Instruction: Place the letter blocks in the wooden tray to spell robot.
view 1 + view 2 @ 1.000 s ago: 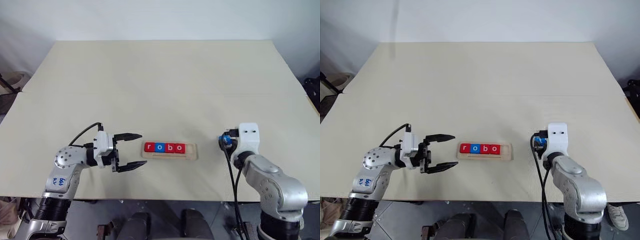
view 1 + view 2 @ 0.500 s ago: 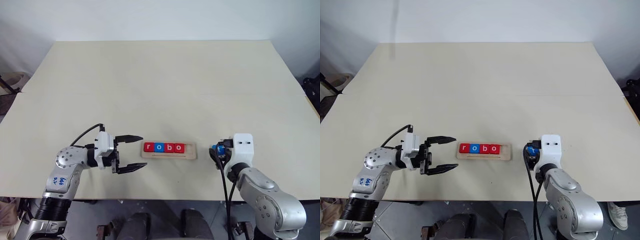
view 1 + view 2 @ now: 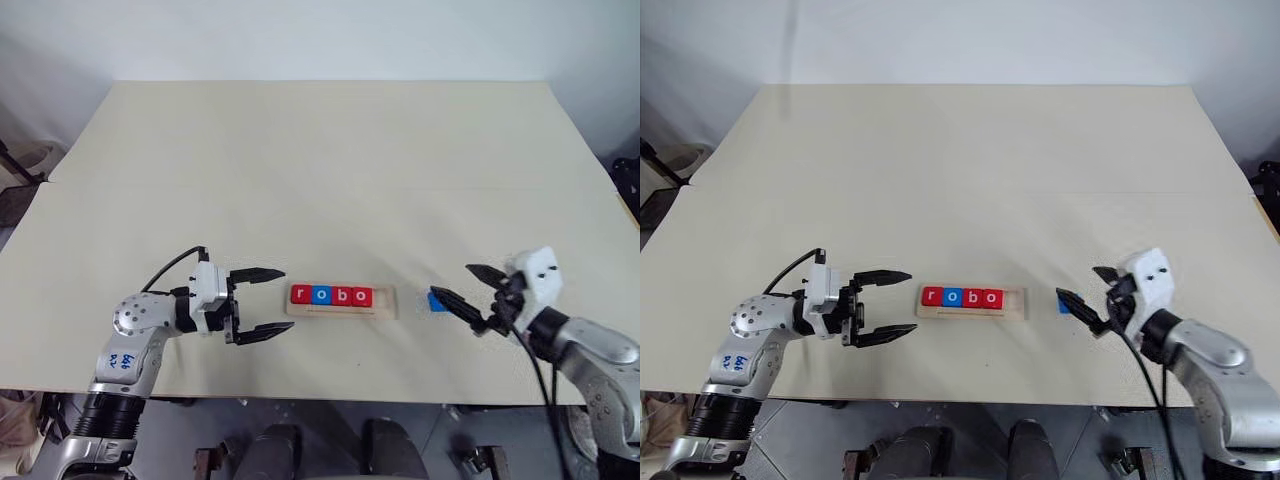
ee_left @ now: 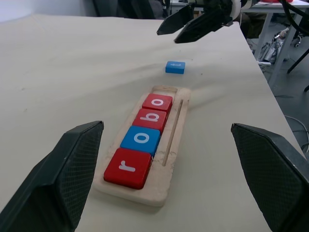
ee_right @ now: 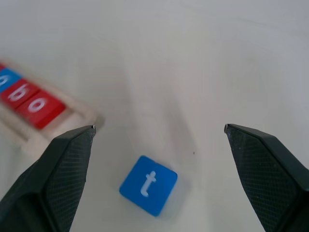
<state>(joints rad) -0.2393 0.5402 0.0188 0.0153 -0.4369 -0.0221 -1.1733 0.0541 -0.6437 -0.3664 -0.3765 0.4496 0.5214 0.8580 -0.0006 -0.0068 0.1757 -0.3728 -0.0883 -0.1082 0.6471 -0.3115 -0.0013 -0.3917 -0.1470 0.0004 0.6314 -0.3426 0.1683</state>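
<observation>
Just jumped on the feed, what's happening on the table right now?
Four letter blocks, r, o, b, o, sit in the wooden tray, with the last slot at its right end empty. The blue t block lies flat on the table just right of the tray. The right hand is open beside it, holding nothing. The left hand hovers open at the tray's left end.

Probably a lab: a bare beige table [image 3: 320, 170] against a plain white wall [image 3: 320, 35], cluttered furniture [image 4: 280, 34] behind.

head pair looks down over the table [image 3: 320, 160]; wrist cameras sit low, both catching the wooden tray [image 4: 164, 159].
</observation>
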